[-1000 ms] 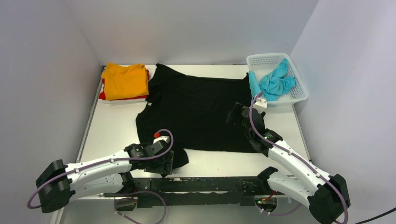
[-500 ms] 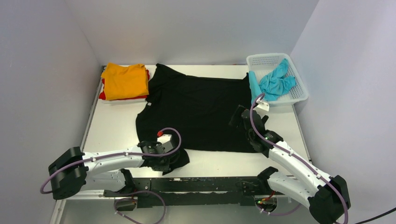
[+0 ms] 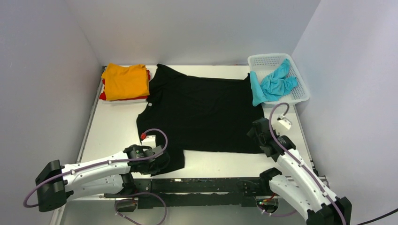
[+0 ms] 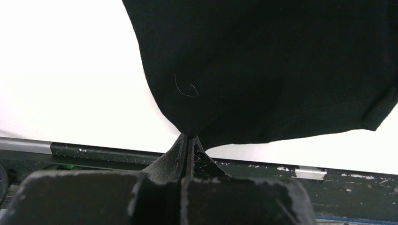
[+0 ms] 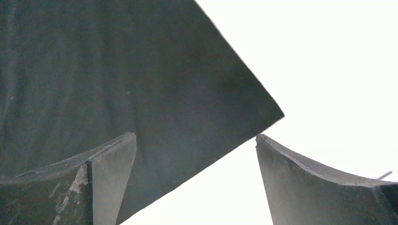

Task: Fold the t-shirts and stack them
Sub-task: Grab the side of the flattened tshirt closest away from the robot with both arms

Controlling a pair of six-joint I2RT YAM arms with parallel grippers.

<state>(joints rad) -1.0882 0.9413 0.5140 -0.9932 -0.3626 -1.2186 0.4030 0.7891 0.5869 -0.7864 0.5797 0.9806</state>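
A black t-shirt (image 3: pixel 202 112) lies spread flat across the middle of the table. Its near-left corner is bunched at my left gripper (image 3: pixel 163 161). In the left wrist view that gripper (image 4: pixel 188 137) is shut on the cloth edge, and the black t-shirt (image 4: pixel 263 65) fills the view beyond it. My right gripper (image 3: pixel 256 130) hovers open at the shirt's near-right corner. In the right wrist view that gripper (image 5: pixel 196 136) straddles the corner of the black t-shirt (image 5: pixel 117 75). An orange t-shirt (image 3: pixel 125 80) lies folded on a red one (image 3: pixel 105 97) at the back left.
A white lattice basket (image 3: pixel 300 96) stands at the back right with a turquoise t-shirt (image 3: pixel 277 84) hanging over its near-left rim. Grey walls close in the table on three sides. A dark rail (image 3: pixel 206 185) runs along the near edge between the arm bases.
My left gripper has shut on the shirt's near-left corner and drawn slightly left. The right arm has moved from over the shirt's right side out to its near-right corner, still open.
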